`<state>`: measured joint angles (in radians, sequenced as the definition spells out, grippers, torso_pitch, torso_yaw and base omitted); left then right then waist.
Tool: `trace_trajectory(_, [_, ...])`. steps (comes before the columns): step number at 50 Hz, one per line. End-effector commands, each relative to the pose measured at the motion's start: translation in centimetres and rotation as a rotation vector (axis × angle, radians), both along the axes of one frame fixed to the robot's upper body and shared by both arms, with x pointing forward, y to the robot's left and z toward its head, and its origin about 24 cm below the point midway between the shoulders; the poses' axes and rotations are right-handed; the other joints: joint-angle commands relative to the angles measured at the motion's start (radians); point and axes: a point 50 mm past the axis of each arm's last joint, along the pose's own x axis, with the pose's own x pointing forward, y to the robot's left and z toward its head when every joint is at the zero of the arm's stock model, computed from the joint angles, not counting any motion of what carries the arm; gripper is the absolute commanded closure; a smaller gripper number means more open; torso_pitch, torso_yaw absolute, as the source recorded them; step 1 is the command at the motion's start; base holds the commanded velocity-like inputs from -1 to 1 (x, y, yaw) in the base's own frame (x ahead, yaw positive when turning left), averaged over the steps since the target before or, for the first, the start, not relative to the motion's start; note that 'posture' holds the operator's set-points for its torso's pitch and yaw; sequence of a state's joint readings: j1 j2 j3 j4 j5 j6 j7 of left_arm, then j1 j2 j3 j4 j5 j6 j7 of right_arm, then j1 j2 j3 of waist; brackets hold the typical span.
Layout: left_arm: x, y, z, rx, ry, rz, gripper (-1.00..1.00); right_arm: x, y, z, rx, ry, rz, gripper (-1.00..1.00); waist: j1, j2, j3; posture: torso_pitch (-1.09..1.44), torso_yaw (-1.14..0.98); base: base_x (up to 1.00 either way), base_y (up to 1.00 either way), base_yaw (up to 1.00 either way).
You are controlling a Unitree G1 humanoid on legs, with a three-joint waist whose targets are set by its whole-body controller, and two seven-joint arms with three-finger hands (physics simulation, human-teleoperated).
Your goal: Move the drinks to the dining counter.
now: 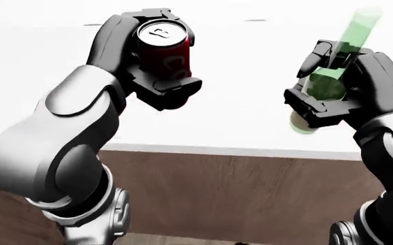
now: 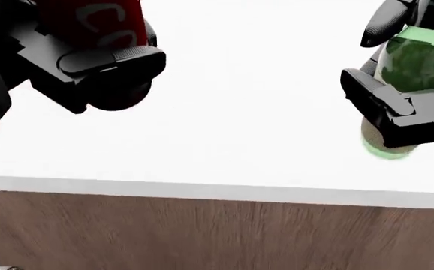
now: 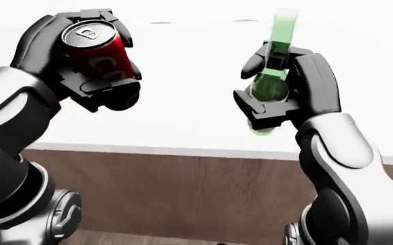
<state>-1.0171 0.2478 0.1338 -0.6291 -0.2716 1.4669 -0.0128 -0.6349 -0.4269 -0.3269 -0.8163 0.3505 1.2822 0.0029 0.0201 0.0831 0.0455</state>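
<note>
Here both arms are raised above the white counter (image 2: 224, 140). The left hand (image 1: 142, 61) is wrapped around a red can (image 1: 164, 48). The right hand (image 3: 288, 89) grips a green bottle (image 3: 275, 66), tilted slightly, over the counter.

white counter (image 2: 224, 140), wood-panelled side (image 2: 217, 236)

Kitchen: white wood-fronted counter (image 1: 251, 127)

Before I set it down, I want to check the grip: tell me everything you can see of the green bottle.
The translucent green glass-looking bottle has a long narrow neck and a rounded body. It is roughly upright, tilted slightly, held above the white counter top without touching it. The black fingers of the right hand wrap round its body; its base pokes out below them.
</note>
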Motion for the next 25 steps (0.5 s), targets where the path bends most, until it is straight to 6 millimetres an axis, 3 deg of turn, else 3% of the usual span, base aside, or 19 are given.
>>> trace_trajectory(1, [-1.1, 0.0, 1.7, -0.017, -0.124, -0.018, 1.0, -1.4, -0.3, 2.5, -0.009, -0.193, -0.037, 1.0, -0.012, -0.014, -0.039, 0.0, 0.0, -0.79, 0.0, 0.0])
trace_trajectory(3, [-1.1, 0.0, 1.7, -0.017, -0.123, -0.017, 1.0, -1.4, -0.3, 2.5, -0.011, -0.19, -0.041, 1.0, 0.0, -0.054, 0.034, 0.0, 0.0, 0.0, 0.0, 0.0])
trace_trajectory(4, [-1.1, 0.0, 1.7, -0.017, -0.123, -0.017, 1.0, -1.4, -0.3, 2.5, -0.011, -0.19, -0.042, 1.0, 0.0, -0.071, 0.035, 0.0, 0.0, 0.0, 0.0, 0.0])
trace_trajectory(5, [-1.1, 0.0, 1.6, -0.017, -0.123, -0.017, 1.0, -1.4, -0.3, 2.5, -0.01, -0.19, -0.042, 1.0, 0.0, -0.093, 0.025, 0.0, 0.0, 0.0, 0.0, 0.0])
trace_trajectory(7, [-1.1, 0.0, 1.6, -0.016, -0.123, -0.017, 1.0, -1.4, -0.3, 2.4, -0.012, -0.188, -0.042, 1.0, -0.015, -0.167, -0.009, 0.0, 0.0, 0.0, 0.0, 0.0])
trace_trajectory(8, [-1.1, 0.0, 1.7, -0.017, -0.123, -0.016, 1.0, -1.4, -0.3, 2.3, -0.015, -0.184, -0.041, 1.0, -0.018, -0.146, -0.015, 0.0, 0.0, -0.66, 0.0, 0.0])
trace_trajectory(9, [-1.1, 0.0, 1.7, -0.016, -0.123, -0.017, 1.0, -1.4, -0.3, 2.3, -0.015, -0.184, -0.04, 1.0, -0.021, -0.165, -0.053, 0.0, 0.0, -0.95, 0.0, 0.0])
trace_trajectory(10, [-1.1, 0.0, 1.7, -0.016, -0.123, -0.016, 1.0, -1.4, -0.3, 2.3, -0.017, -0.185, -0.042, 1.0, -0.035, -0.179, -0.062, 0.0, 0.0, -0.95, 0.0, 0.0])
trace_trajectory(11, [-1.1, 0.0, 1.7, -0.016, -0.124, -0.017, 1.0, -1.4, -0.4, 2.4, -0.016, -0.188, -0.046, 1.0, -0.034, -0.172, -0.045, 0.0, 0.0, -0.17, 0.0, 0.0])
trace_trajectory(12, [-1.1, 0.0, 1.7, -0.016, -0.123, -0.016, 1.0, -1.3, -0.4, 2.3, -0.016, -0.185, -0.048, 1.0, -0.035, -0.151, -0.028, 0.0, 0.0, 0.0, 0.0, 0.0])
trace_trajectory(16, [-1.2, 0.0, 1.7, -0.015, -0.122, -0.016, 1.0, -1.3, -0.4, 2.3, -0.017, -0.185, -0.048, 1.0, -0.027, -0.134, 0.01, 0.0, 0.0, 0.0, 0.0, 0.0])
trace_trajectory(18, [-1.2, 0.1, 1.7, -0.015, -0.121, -0.015, 1.0, -1.2, -0.4, 2.3, -0.02, -0.182, -0.048, 1.0, -0.029, -0.119, 0.006, 0.0, 0.0, 0.0, 0.0, 0.0])
trace_trajectory(19, [-1.2, 0.1, 1.6, -0.014, -0.121, -0.015, 1.0, -1.2, -0.3, 2.3, -0.022, -0.177, -0.046, 1.0, -0.03, -0.102, 0.001, 0.0, 0.0, 0.0, 0.0, 0.0])
trace_trajectory(20, [-1.2, 0.1, 1.6, -0.014, -0.121, -0.014, 1.0, -1.1, -0.3, 2.2, -0.024, -0.174, -0.046, 1.0, -0.022, -0.065, -0.018, 0.0, 0.0, 0.0, 0.0, 0.0])
trace_trajectory(21, [-1.2, 0.1, 1.6, -0.014, -0.121, -0.015, 1.0, -1.0, -0.2, 2.2, -0.026, -0.17, -0.045, 1.0, -0.027, -0.067, -0.028, 0.0, 0.0, 0.0, 0.0, 0.0])
trace_trajectory(22, [-1.2, 0.1, 1.6, -0.014, -0.121, -0.015, 1.0, -0.8, -0.2, 2.1, -0.026, -0.167, -0.045, 1.0, -0.026, -0.076, -0.018, 0.0, 0.0, 0.0, 0.0, 0.0])
trace_trajectory(25, [-1.1, 0.2, 1.5, -0.014, -0.119, -0.015, 1.0, -0.4, 0.0, 1.9, -0.024, -0.143, -0.042, 1.0, -0.025, -0.085, -0.017, 0.0, 0.0, 0.0, 0.0, 0.0])
